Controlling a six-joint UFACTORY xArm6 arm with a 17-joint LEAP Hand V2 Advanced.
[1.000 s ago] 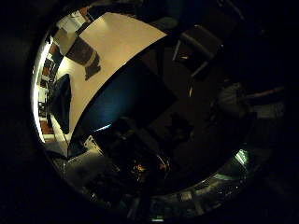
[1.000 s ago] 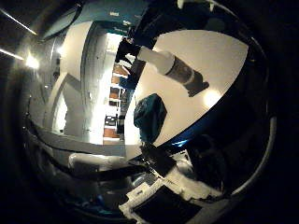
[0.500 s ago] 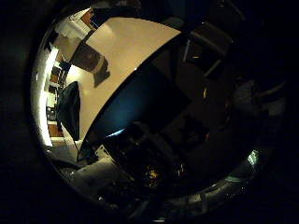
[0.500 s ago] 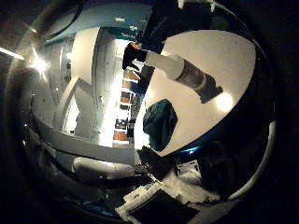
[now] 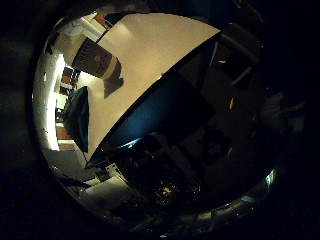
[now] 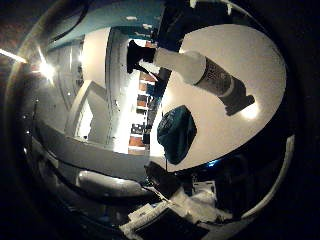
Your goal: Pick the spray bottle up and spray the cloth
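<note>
Cloth (image 6: 176, 132): dark teal, crumpled, lying on the table (image 6: 260, 75) near its edge.
Bottle (image 6: 192, 67): white body, black trigger head, standing upright on the table, at about 1 o'clock from the cloth and apart from it.
Hand: open and empty.

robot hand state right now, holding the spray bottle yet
Robot hand: open and empty. The spray bottle stands on the table, not held.
</note>
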